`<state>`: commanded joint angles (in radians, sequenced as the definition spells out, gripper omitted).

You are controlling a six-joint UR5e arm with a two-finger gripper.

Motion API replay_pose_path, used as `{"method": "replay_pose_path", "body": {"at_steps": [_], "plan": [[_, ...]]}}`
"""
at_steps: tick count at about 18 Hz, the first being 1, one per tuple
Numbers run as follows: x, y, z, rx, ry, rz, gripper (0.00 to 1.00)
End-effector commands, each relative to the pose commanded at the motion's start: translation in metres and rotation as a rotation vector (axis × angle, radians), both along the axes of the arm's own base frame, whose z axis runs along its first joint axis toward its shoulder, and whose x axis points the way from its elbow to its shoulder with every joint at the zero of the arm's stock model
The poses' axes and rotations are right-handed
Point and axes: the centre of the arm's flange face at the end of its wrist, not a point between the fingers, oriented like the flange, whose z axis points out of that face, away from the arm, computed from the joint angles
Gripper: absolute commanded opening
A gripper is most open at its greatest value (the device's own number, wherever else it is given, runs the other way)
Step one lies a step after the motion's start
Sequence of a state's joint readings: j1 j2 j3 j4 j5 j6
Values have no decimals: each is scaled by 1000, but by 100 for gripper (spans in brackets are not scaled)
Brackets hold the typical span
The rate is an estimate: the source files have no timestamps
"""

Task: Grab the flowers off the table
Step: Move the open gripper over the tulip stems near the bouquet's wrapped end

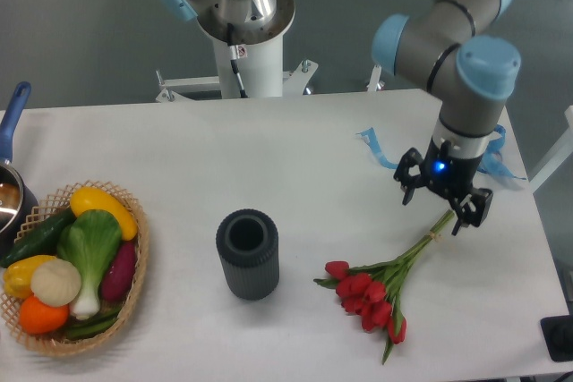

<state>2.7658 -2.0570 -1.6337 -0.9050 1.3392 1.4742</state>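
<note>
One bunch of flowers (379, 290) lies flat on the table (295, 158), right front, red buds toward the front edge, stems running up-right. Gripper (440, 206) sits over the stem ends, its two fingers spread apart, nothing held. One dark vase (247, 253) stands left of the buds. Two blue ribbon strips (380, 151) behind. One wicker basket (134, 285) far left.

The end effector (437, 207) hangs with fingers spread above the stem end of the flowers (383, 282), which lie flat on the white table (295, 158) (red buds toward the near edge), beside a dark vase (247, 253).
</note>
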Motion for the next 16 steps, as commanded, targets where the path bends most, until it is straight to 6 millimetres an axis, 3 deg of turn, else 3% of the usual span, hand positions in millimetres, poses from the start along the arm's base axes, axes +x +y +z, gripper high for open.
{"method": "replay_pose_path", "body": {"at_steps": [6, 16], "plan": [[3, 14, -35, -20, -46, -18, 100], [-10, 30, -51, -21, -56, 6, 100]]}}
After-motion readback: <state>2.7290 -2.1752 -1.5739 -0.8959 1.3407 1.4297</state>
